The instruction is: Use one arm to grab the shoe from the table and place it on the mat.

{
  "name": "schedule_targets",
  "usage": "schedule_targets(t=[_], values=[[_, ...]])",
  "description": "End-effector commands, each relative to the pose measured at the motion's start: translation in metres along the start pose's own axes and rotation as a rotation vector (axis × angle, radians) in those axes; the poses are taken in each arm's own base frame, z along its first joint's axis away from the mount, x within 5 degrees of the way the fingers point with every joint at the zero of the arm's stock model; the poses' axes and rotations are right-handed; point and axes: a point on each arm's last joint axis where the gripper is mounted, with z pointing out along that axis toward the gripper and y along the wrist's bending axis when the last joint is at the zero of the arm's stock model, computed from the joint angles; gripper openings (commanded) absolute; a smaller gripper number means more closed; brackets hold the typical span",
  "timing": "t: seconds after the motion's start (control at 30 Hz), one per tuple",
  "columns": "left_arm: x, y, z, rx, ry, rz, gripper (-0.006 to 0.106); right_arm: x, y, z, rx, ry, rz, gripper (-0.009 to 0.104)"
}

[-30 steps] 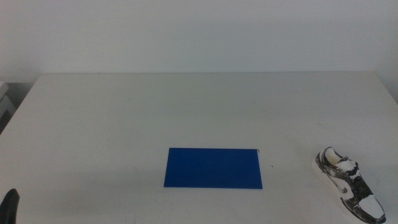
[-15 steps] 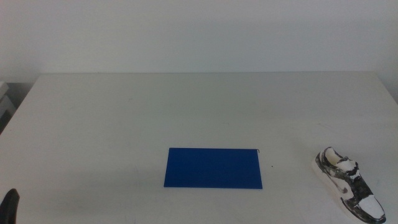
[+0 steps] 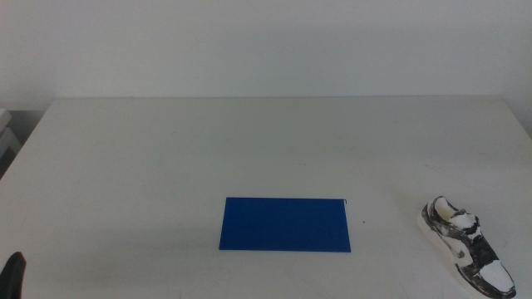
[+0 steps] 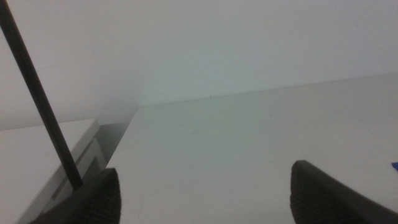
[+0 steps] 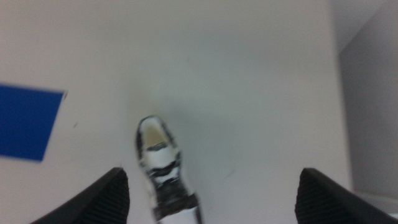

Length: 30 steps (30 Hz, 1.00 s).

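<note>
Left pincer [image 3: 14, 274]: only dark tip visible at near-left corner of my middle view, parked; its wrist view shows jaws spread wide, nothing between them. Right pincer [image 5: 208, 202]: out of middle view; from its wrist camera I see it poised above shoe [image 5: 163, 174], jaws released wide, shoe lying between them below, not touched. Shoe [image 3: 466, 246] on counter [image 3: 166, 158], near-right, toe toward near edge. Mat [image 3: 285, 224] flat at centre, well apart from shoe, nothing on it.

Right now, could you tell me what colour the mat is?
The mat is solid royal blue, clearest in the middle view.
</note>
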Motion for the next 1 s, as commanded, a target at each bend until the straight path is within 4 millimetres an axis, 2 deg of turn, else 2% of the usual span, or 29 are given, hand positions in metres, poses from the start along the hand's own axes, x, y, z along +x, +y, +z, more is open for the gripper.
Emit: schedule_targets(t=[0.0,0.17,0.37,0.7,0.97], values=[[-0.006,0.000,-0.001,-0.001,-0.083,-0.014,0.094,-0.024,0.000,0.001,-0.035,-0.005,-0.013,0.071],[-0.006,0.000,-0.001,-0.001,-0.083,-0.014,0.094,-0.043,-0.003,0.040,-0.050,0.093,-0.009,0.071],[-0.006,0.000,-0.001,-0.001,-0.083,-0.014,0.094,-0.044,-0.002,0.088,-0.070,0.199,0.000,0.071],[-0.006,0.000,-0.001,-0.001,-0.083,-0.014,0.094,-0.032,0.034,0.148,-0.123,0.355,-0.221,0.071],[-0.006,0.000,-0.001,-0.001,-0.083,-0.014,0.094,-0.013,0.040,0.183,-0.133,0.478,-0.249,0.071]])
